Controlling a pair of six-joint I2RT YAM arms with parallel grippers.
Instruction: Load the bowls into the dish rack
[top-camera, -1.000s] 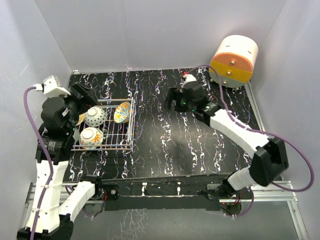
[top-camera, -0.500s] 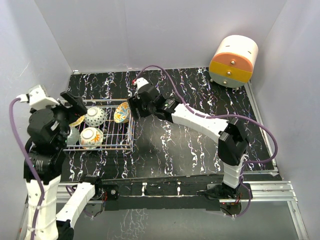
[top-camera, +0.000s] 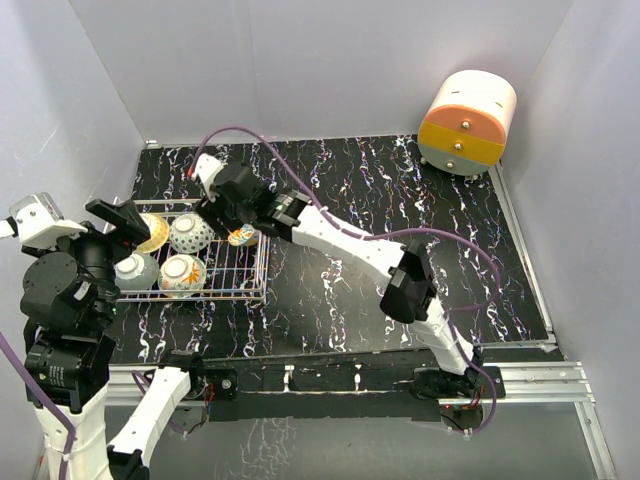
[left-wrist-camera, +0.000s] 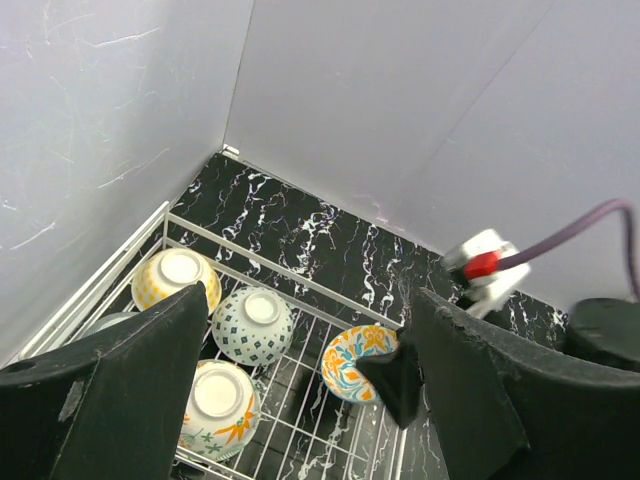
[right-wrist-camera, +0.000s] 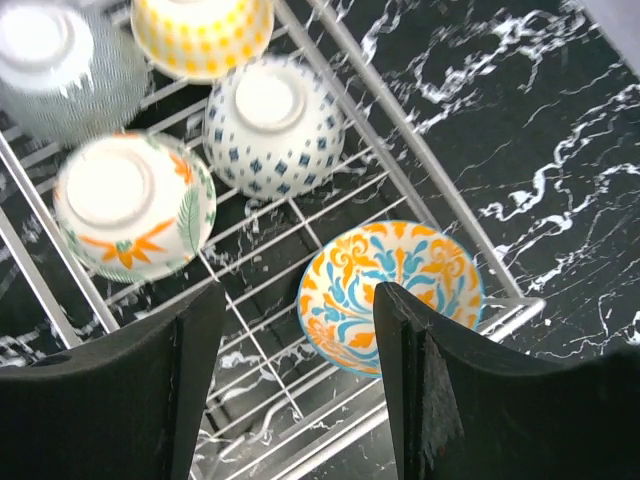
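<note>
The white wire dish rack (top-camera: 225, 283) sits at the table's left. In it, upside down, are a yellow bowl (top-camera: 152, 232), a blue-white bowl (top-camera: 190, 233), a grey bowl (top-camera: 135, 271) and a flowered bowl (top-camera: 183, 274). An orange-and-blue bowl with a teal rim (top-camera: 243, 235) leans on its edge against the rack's right side. My right gripper (top-camera: 232, 220) is open just above it; in the right wrist view (right-wrist-camera: 300, 390) one finger overlaps that bowl (right-wrist-camera: 375, 290). My left gripper (top-camera: 125, 215) is open and empty, high over the rack's left side (left-wrist-camera: 310, 400).
An orange-and-cream round drawer unit (top-camera: 467, 122) stands at the back right corner. White walls close in the black marbled table (top-camera: 400, 250) on three sides. My right arm stretches across the table's middle toward the rack.
My right arm has swung left from the table's middle to over the rack's right side. My left arm has drawn back to the left and risen, uncovering the grey bowl.
</note>
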